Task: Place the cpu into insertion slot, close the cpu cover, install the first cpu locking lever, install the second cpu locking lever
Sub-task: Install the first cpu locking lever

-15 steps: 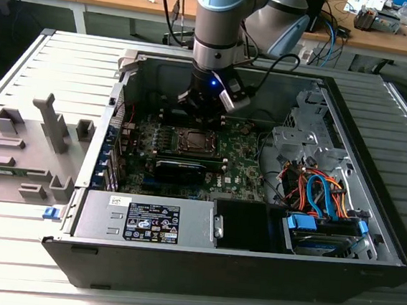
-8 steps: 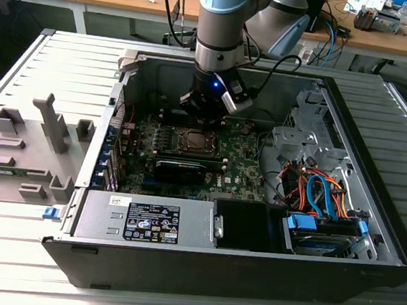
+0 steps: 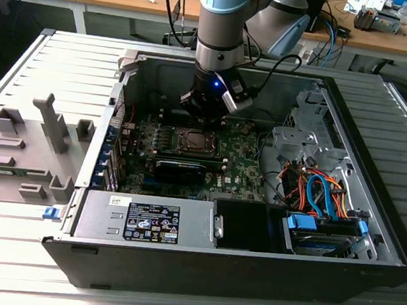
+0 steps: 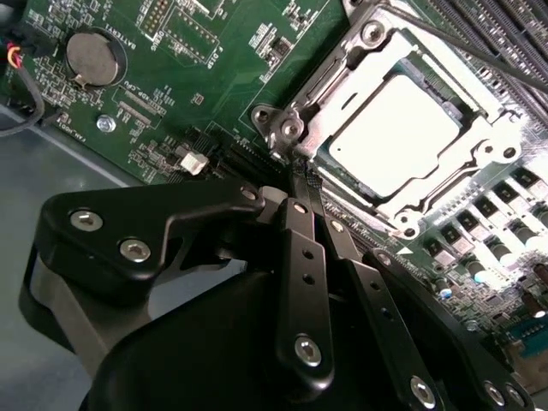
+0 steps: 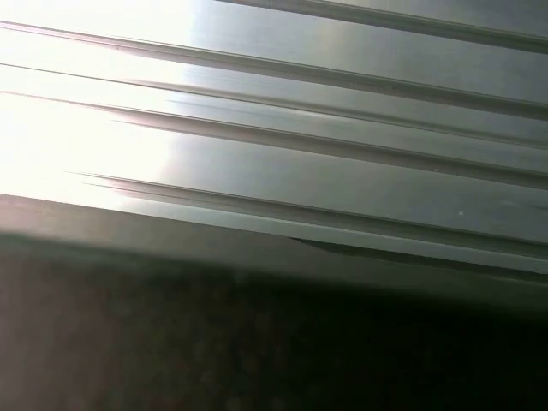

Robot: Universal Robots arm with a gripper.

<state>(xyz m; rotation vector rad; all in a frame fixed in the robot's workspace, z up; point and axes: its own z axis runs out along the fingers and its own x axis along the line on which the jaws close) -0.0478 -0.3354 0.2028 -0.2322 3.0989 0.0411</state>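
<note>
The cpu [image 4: 394, 133], a flat square chip with a silvery top, lies in the insertion slot [image 3: 194, 141] on the green board. The cpu cover [image 4: 479, 167], a metal frame, lies flat around the chip. A thin locking lever rod [image 4: 462, 47] runs along the socket's far side. My gripper [image 4: 300, 175] is shut, its black fingers [image 4: 301, 257] pressed together. Their tips touch the socket's corner beside a hinge screw [image 4: 291, 128]. Whether they pinch anything I cannot tell. In the exterior view the gripper [image 3: 201, 113] hangs just behind the socket, inside the open computer case.
A grey power supply [image 3: 146, 219] sits along the case's front. A drive bay with blue and orange cables [image 3: 321, 200] is at the exterior view's right. A long black bar [image 3: 180, 168] lies in front of the socket. Grey fixtures [image 3: 31, 143] stand on the ribbed table [image 5: 342, 171].
</note>
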